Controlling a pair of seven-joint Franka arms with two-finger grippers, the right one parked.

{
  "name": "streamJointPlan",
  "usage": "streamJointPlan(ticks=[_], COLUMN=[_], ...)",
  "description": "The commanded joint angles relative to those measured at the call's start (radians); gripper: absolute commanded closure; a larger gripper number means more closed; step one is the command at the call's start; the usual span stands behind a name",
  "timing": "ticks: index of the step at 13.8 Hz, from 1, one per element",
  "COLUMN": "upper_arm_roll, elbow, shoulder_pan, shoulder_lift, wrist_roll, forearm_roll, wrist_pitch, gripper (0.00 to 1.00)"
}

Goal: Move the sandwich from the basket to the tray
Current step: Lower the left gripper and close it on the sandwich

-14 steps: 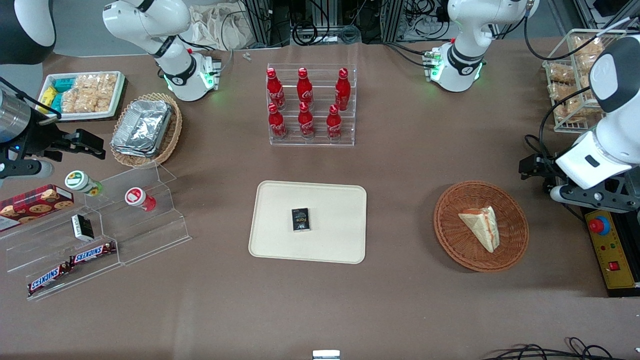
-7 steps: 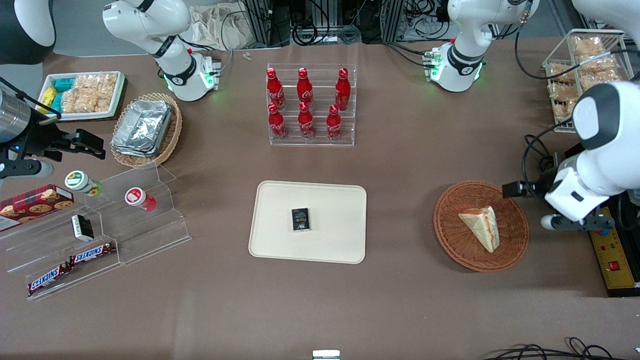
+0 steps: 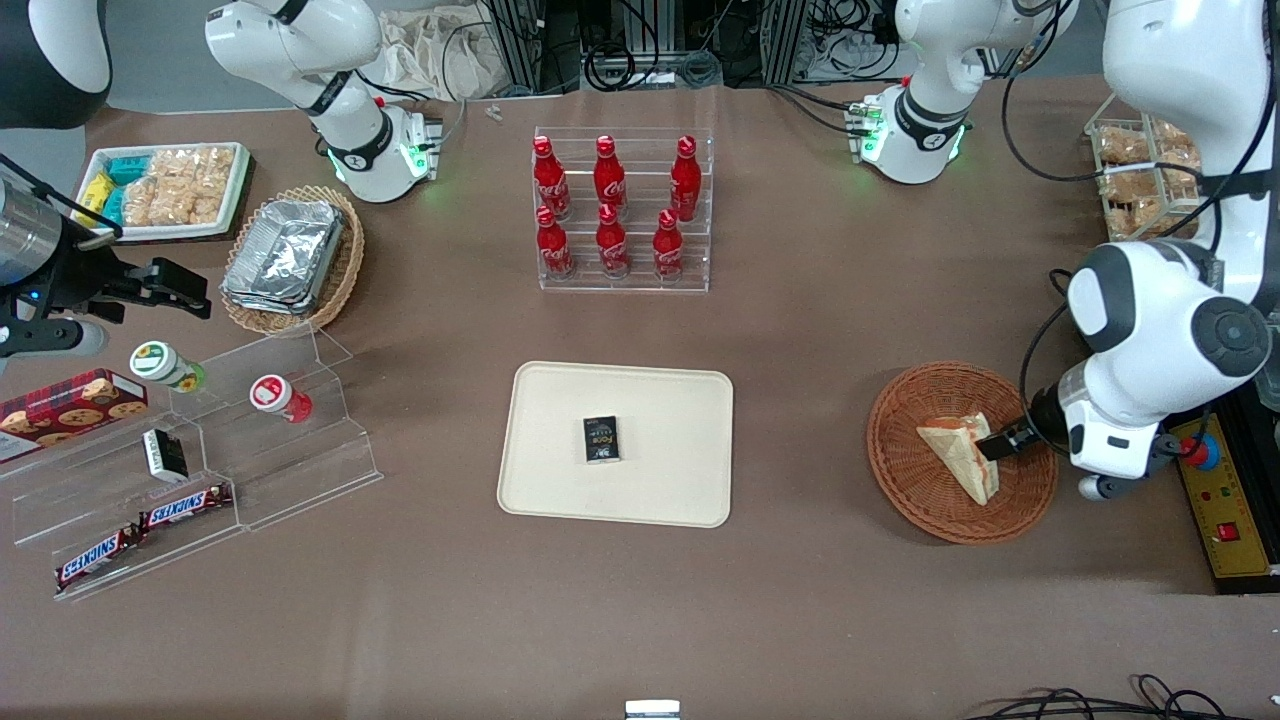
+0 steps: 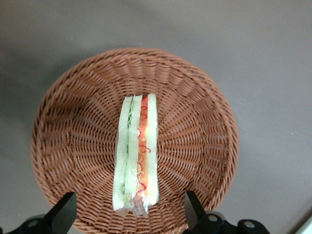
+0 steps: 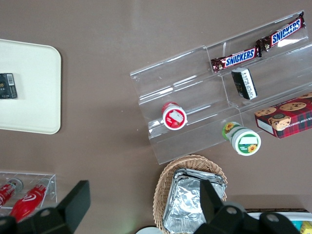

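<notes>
Your sandwich [image 4: 136,153] lies in the middle of the basket [image 4: 68,122], cut edge up. The gripper [image 4: 127,217] hangs well above it with fingers spread wide, holding nothing. Close off-centre and you could crush the bread or tip the wedge sideways. The tray [image 3: 560,400] already carries a small dark packet [image 3: 602,439], so aim beside it. The front view shows that; only the wrist view shows the filling layers between the fingers.
</notes>
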Motion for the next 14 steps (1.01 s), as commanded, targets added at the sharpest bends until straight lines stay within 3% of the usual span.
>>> streamJointPlan(ticks=[1, 10, 11, 14], upper_arm_roll=[0.002, 0.002, 0.000, 0.002], elbow=[0.002, 0.001, 0.002, -0.003], shoulder_pan=[-0.019, -0.039, -0.039, -0.051], shoulder_lift=[0.039, 0.126, 0.132, 0.137], wrist_roll=[-0.054, -0.054, -0.054, -0.052], forearm_roll=[-0.014, -0.016, -0.018, -0.014], wrist_pitch=[0.014, 0.043, 0.058, 0.074], gripper=[0.00, 0.00, 0.08, 0.80])
